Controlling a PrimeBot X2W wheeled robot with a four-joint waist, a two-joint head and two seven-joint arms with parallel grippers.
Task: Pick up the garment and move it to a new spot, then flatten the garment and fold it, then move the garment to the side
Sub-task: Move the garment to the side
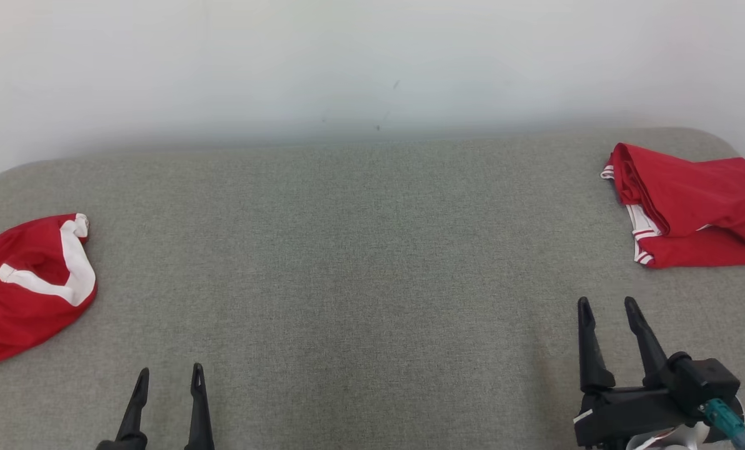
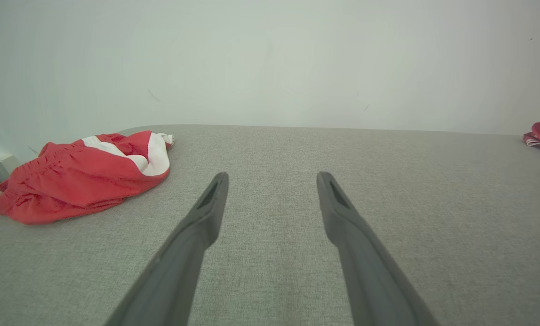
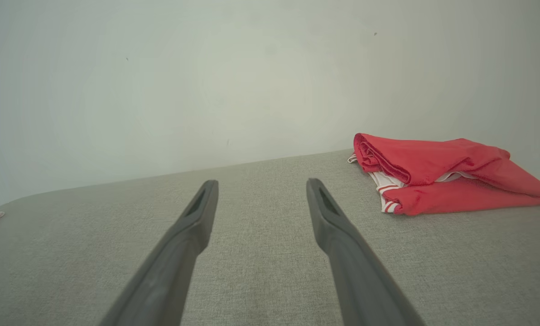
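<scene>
A crumpled red garment point(image 1: 22, 306) with a white band lies at the left edge of the grey fabric surface point(image 1: 372, 250); in the left wrist view the same garment point(image 2: 70, 181) sits left of my fingers. My left gripper point(image 1: 170, 369) point(image 2: 273, 176) is open and empty, to the garment's right and nearer the front. My right gripper point(image 1: 607, 301) point(image 3: 262, 182) is open and empty at the lower right.
A folded red garment with white stripes point(image 1: 691, 200) point(image 3: 437, 172) lies at the far right, beyond my right gripper. A pale wall point(image 1: 372, 62) stands behind the surface. The surface's corners are rounded at the back.
</scene>
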